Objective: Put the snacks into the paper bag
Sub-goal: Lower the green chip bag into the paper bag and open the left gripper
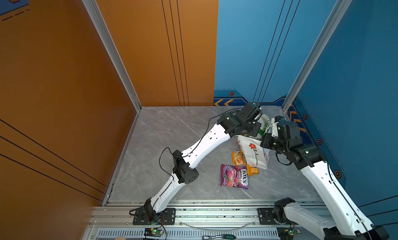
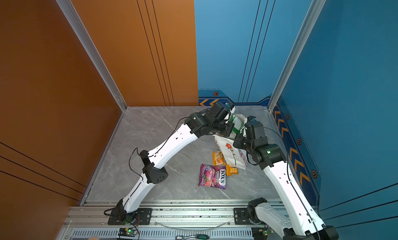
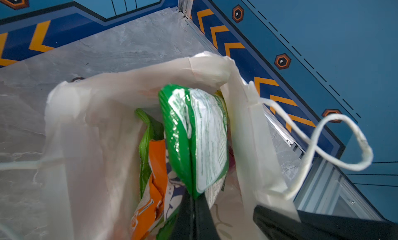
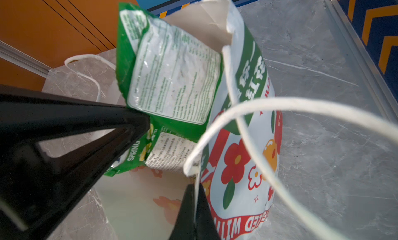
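The white paper bag [image 1: 253, 154] with a red flower stands at the back right of the grey floor. My left gripper [image 3: 195, 198] is shut on a green snack packet [image 3: 198, 137], which sits in the bag's mouth [image 3: 97, 120] above orange and green packets [image 3: 155, 174] inside. My right gripper [image 4: 196, 191] is shut on the bag's rim [image 4: 247, 142], next to the green packet [image 4: 172, 77]. In both top views a purple FOX'S packet [image 1: 234, 176] [image 2: 213, 177], an orange packet [image 1: 238, 158] and a small orange packet [image 1: 252, 170] lie on the floor in front of the bag.
The blue side wall [image 1: 344, 98] and its aluminium post stand close behind and to the right of the bag. A loose cord handle [image 4: 280, 103] loops past my right gripper. A screwdriver [image 1: 224, 236] lies on the front rail.
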Tool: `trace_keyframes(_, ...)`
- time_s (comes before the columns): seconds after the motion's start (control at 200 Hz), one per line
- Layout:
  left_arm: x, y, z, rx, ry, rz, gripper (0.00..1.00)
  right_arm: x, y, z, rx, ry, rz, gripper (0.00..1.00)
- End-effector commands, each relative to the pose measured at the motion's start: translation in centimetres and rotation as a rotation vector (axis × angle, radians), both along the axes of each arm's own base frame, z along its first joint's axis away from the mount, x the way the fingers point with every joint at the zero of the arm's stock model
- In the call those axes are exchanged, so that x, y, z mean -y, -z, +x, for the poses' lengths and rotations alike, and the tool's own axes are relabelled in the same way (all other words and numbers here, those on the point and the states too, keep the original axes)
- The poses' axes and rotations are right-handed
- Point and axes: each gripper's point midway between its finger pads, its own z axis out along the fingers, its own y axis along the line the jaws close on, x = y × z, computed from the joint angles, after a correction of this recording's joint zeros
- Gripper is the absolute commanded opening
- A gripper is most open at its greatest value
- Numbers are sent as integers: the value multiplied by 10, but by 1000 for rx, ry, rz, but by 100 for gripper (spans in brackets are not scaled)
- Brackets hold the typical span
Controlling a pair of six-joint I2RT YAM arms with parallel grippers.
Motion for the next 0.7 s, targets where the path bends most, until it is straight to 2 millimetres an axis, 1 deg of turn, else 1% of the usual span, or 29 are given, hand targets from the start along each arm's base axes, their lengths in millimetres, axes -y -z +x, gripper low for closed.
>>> trace_keyframes(0.0,21,-15,-9,-33,80,-114,0,-7,-23,8,82,-20,5,0)
trace_keyframes(0.14,29,-12,-10,-51,100,-142,0,-1,-22,6,84,4,-20,0)
trace_keyframes(0.16,30,-11,-10,-53,103,-143,2,1,-22,6,84,10,-26,0)
trace_keyframes(0.19,31,-13,-11,-53,107,-150,6,3,-21,5,82,17,-33,0)
trace_keyframes(0.275,32,-16,-12,-55,117,-163,22,6,-19,4,78,31,-47,0)
trace_keyframes(0.37,29,-22,-13,-42,109,-161,34,11,-15,3,70,48,-58,0)
trace_keyframes(0.445,19,-26,-10,-17,83,-136,42,15,-14,2,68,60,-62,0)
trace_keyframes(0.456,16,-30,-10,-9,79,-136,42,15,-14,2,67,61,-63,0)
trace_keyframes(0.541,-2,-38,-8,37,35,-92,50,19,-14,0,67,72,-63,0)
trace_keyframes(0.566,-8,-40,-7,53,20,-78,52,20,-14,0,67,75,-61,0)
trace_keyframes(0.581,-12,-44,-7,64,11,-77,53,21,-14,0,66,75,-63,0)
trace_keyframes(0.601,-15,-42,-7,67,6,-63,54,22,-13,-1,65,78,-63,0)
trace_keyframes(0.621,-20,-45,-7,76,-4,-58,55,22,-13,-1,63,77,-64,0)
trace_keyframes(0.696,-32,-56,-10,104,-10,-44,59,25,-12,-2,61,87,-64,0)
